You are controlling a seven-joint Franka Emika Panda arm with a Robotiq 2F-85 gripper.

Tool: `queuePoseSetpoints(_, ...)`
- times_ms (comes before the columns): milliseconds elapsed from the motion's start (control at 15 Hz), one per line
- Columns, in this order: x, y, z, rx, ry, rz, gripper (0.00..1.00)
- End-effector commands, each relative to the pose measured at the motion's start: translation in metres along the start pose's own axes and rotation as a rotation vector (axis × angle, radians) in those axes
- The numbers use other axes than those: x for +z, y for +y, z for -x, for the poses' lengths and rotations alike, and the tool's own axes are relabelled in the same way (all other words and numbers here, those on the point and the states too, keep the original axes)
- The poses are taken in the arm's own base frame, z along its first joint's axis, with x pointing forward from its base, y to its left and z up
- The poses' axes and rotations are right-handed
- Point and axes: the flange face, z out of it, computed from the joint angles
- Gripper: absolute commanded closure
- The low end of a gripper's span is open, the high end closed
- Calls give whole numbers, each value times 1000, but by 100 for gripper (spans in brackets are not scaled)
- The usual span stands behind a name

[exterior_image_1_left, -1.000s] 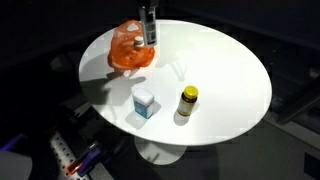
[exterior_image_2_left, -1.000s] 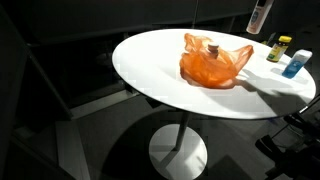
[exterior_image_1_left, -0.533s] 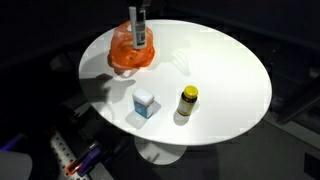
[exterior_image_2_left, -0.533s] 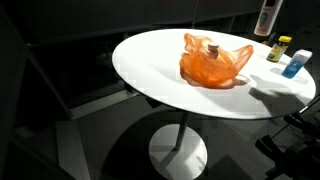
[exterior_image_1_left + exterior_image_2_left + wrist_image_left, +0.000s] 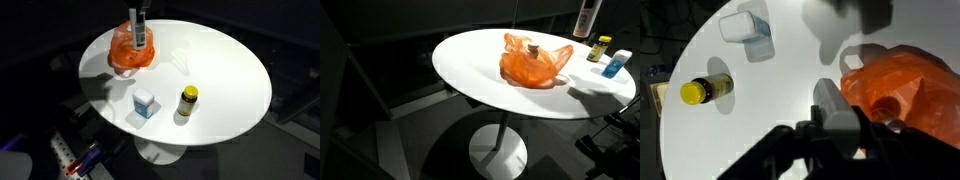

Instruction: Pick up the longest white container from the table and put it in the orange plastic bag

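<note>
Dark room — overhead light glares off the white table [image 5: 215, 75]; wrist view's near foreground blurred.

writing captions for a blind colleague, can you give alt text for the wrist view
The hand grips a white container over a white table, just beside an orange plastic bag. Farther off stand a yellow-capped bottle and a small white and blue box.

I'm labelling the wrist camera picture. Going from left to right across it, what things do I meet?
yellow-capped bottle → blue-and-white box → white container → orange plastic bag
</note>
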Motion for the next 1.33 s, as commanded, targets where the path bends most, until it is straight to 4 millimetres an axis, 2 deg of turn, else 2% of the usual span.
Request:
queuePoseSetpoints(0,-3,-22,-8,-49,17,6,90)
queuePoseSetpoints(400,3,-74,-8,-167,69,30,90)
queuePoseSetpoints(600,11,-94,-7,-207,73,40,90)
queuePoseSetpoints(800,22,-106,-10,-234,63,31,90)
queuePoseSetpoints(1267,44,-123,-29,-325,86,9,90)
